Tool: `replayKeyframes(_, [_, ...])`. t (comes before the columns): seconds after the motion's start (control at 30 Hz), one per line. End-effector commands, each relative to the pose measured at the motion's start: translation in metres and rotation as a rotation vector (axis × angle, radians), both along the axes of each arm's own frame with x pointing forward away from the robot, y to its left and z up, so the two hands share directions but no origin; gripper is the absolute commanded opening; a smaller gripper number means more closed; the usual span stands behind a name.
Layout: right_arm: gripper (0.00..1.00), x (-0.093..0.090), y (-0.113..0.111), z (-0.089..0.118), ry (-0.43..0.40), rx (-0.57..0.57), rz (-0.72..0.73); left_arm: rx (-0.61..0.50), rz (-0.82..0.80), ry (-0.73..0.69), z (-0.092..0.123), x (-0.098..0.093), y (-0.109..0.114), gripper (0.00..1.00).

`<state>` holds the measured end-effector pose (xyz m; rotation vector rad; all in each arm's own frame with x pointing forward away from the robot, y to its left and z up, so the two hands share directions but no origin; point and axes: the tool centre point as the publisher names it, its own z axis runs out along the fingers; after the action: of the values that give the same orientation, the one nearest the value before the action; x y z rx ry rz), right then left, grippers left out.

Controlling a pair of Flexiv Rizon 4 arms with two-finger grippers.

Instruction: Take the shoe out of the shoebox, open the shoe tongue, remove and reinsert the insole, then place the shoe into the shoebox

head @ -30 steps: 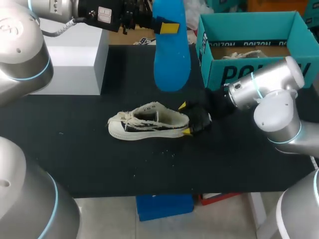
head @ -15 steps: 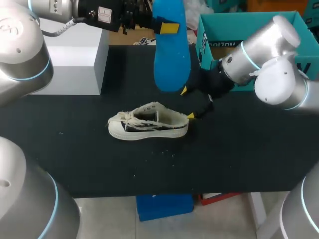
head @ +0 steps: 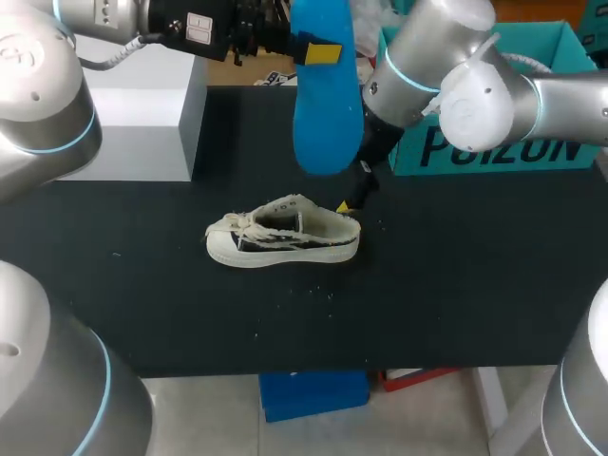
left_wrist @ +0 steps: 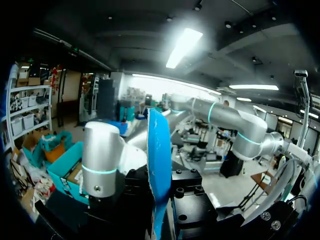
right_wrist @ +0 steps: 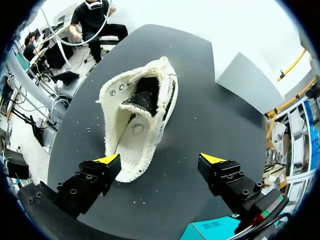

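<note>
A cream low-top shoe (head: pixel 283 231) lies on the black table (head: pixel 456 275), toe to the left, its tongue pulled open. In the right wrist view the shoe (right_wrist: pixel 140 115) shows its bare inner sole, heel nearest the fingers. My right gripper (head: pixel 353 188) (right_wrist: pixel 160 159) hovers open just above and behind the heel, touching nothing. High over the table's back edge, my left gripper (head: pixel 321 52) is shut on the blue insole (head: pixel 328 95), which hangs downward. In the left wrist view the insole (left_wrist: pixel 159 165) stands edge-on between the fingers. The teal shoebox (head: pixel 503 147) sits back right, partly hidden by my right arm.
A grey box (head: pixel 142 104) stands at the back left of the table. Small white crumbs (head: pixel 313 290) dot the mat in front of the shoe. A corner of the teal shoebox (right_wrist: pixel 210 231) shows under the right gripper.
My right arm has lifted and swung back-left, from beside the shoe's heel to above it, now covering part of the shoebox. The left arm, insole and shoe have stayed put.
</note>
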<state>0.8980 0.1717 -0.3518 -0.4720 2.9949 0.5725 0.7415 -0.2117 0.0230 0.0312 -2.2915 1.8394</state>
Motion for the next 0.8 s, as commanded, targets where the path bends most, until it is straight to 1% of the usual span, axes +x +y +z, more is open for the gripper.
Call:
replayKeyframes(0.03, [1.00,0.002,0.013,0.000,-0.040,-0.246,-0.015,-0.002,0.002,-0.002,-0.001,0.000,-0.001,0.00])
replayKeyframes(0.3, [1.00,-0.008,0.030,-0.006,-0.042,-0.273,-0.007,-0.002,0.002,-0.002,-0.001,0.000,-0.001,0.00])
replayKeyframes(0.8, [1.00,-0.009,0.047,-0.028,-0.040,-0.276,-0.011,-0.002,0.002,-0.002,-0.001,0.000,-0.001,0.00])
